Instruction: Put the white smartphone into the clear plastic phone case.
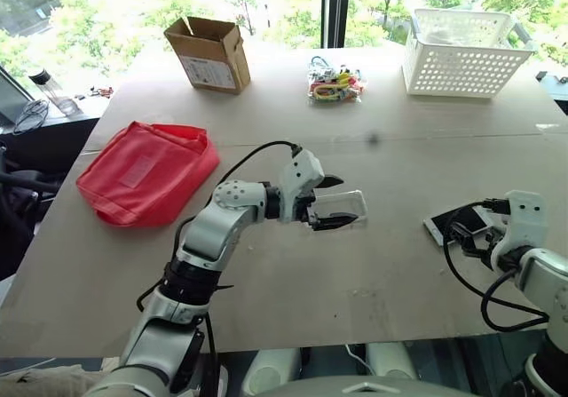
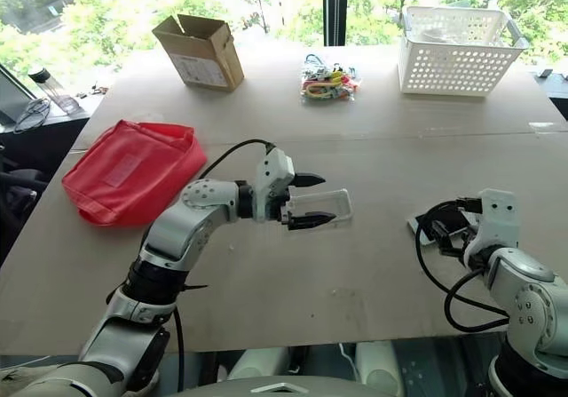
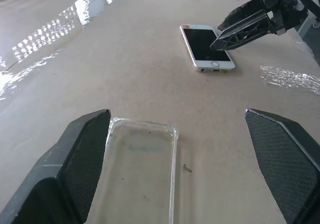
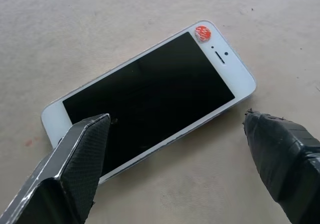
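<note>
The white smartphone [image 4: 150, 96] lies flat and screen up on the table's right side [image 1: 449, 223], with a small red sticker at one end. My right gripper [image 4: 176, 117] hovers just over it, open, one finger over the screen and the other just off the phone [image 3: 206, 47]. The clear plastic phone case [image 3: 142, 176] lies near the middle of the table [image 1: 344, 207]. My left gripper [image 1: 339, 203] stands open over the case, pointing right. One of its fingers [image 3: 82, 154] is right beside the case's long edge; I cannot tell if it touches.
A red fabric bag [image 1: 146, 170] lies at the left. At the far edge stand a cardboard box [image 1: 209, 53], a bundle of colourful small items [image 1: 335, 82] and a white slotted basket [image 1: 461, 51]. Bare tabletop [image 1: 390, 264] separates case and phone.
</note>
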Controlling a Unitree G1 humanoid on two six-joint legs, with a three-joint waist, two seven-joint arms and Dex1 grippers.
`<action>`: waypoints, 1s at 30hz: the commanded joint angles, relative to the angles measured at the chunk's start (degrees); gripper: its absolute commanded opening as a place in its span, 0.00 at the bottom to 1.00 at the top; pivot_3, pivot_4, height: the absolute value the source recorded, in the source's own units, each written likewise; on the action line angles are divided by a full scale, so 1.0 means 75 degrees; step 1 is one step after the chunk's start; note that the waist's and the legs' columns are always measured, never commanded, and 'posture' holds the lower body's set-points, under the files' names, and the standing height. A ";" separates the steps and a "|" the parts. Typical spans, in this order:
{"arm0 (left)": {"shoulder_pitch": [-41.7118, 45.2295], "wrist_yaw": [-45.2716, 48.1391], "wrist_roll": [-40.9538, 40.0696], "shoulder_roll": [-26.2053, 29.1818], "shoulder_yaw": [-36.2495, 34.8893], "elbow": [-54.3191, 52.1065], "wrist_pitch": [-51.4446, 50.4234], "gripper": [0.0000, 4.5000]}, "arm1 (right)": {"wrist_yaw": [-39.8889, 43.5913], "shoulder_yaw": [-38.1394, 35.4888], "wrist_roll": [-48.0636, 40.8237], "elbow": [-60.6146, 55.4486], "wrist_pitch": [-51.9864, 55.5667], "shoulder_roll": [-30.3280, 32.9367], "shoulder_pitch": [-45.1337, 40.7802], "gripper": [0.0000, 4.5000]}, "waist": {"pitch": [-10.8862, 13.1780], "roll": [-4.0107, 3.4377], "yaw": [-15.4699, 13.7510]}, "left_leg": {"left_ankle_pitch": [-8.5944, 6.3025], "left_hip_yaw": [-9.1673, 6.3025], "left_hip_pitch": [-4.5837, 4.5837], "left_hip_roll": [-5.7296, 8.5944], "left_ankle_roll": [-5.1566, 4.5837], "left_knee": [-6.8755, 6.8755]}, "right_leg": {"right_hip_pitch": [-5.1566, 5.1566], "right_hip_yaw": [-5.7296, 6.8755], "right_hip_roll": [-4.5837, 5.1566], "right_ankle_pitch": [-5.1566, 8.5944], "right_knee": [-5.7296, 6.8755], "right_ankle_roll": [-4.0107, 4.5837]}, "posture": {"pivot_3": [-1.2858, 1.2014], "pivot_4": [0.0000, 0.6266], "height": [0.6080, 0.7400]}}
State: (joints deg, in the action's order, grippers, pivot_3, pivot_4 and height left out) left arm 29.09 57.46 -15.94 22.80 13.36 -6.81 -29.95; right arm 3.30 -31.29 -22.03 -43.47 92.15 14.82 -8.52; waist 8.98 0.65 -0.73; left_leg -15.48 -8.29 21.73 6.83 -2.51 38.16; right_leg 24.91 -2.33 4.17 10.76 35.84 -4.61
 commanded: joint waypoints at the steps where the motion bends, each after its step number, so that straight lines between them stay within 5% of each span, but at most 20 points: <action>1: 0.0061 -0.0024 -0.0158 0.0055 -0.0114 -0.0378 0.0168 0.97 | -0.0186 -0.0208 0.0114 0.0091 0.0047 -0.0265 -0.0335 1.00 | -0.0002 -0.0008 0.0003 | 0.0000 0.0001 0.0000 0.0000 0.0000 0.0000 | 0.0000 0.0000 0.0000 0.0000 0.0001 0.0000 | 0.52 0.24 1.00; 9: -0.0163 0.0002 -0.0602 0.0107 -0.0383 -0.0827 0.0361 0.97 | -0.0255 0.0027 0.0219 0.0836 0.0047 -0.0763 -0.1108 1.00 | -0.0006 -0.0016 0.0043 | 0.0001 0.0004 -0.0002 0.0000 0.0001 0.0001 | 0.0000 -0.0002 -0.0002 -0.0004 0.0002 0.0005 | 0.52 0.24 1.00; 30: -0.1027 -0.0468 -0.1226 0.0760 -0.0861 -0.1929 0.0044 0.97 | -0.0351 0.3214 0.1265 0.2644 -0.0435 -0.0493 -0.1983 1.00 | -0.0036 0.0030 0.0453 | -0.0020 0.0083 -0.0107 -0.0053 -0.0021 -0.0024 | -0.0042 -0.0015 -0.0012 -0.0031 0.0004 0.0043 | 0.52 0.24 1.00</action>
State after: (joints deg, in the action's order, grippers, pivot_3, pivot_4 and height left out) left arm 21.48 54.48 -24.04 27.97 8.12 -18.63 -29.69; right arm -0.31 -11.39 -11.63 -25.52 88.36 12.01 -23.81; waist 8.71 0.87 2.67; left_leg -15.64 -7.60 20.81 6.40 -2.67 37.91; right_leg 24.55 -2.44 4.09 10.54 35.87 -4.30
